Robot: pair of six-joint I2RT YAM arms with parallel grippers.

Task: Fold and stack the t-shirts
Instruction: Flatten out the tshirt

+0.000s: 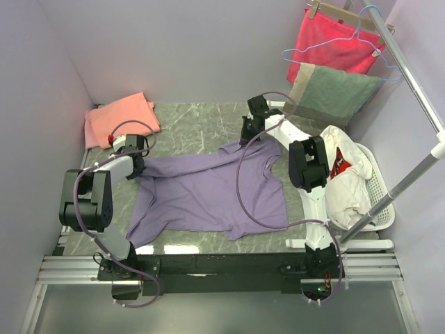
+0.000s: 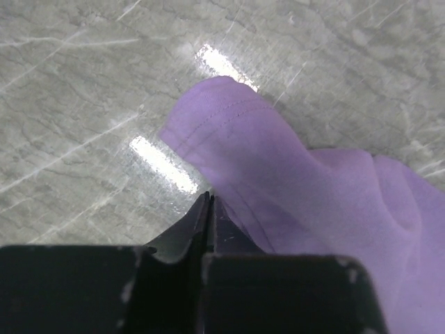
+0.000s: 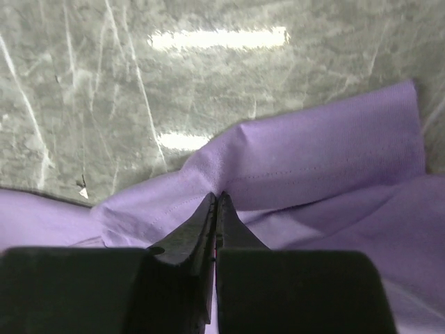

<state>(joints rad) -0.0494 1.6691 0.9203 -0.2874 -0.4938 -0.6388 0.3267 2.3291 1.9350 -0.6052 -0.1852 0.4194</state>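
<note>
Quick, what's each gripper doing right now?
Left gripper: closed just beside the purple shirt.
Right gripper: closed on the purple shirt.

Right of my right claw (image 1: 245,140) a basket (image 1: 381,198) holds white laundry (image 1: 345,186); farther off hang a towel (image 1: 330,94) and a red cloth (image 1: 334,42); marble table (image 1: 198,125) lies beneath.
</note>
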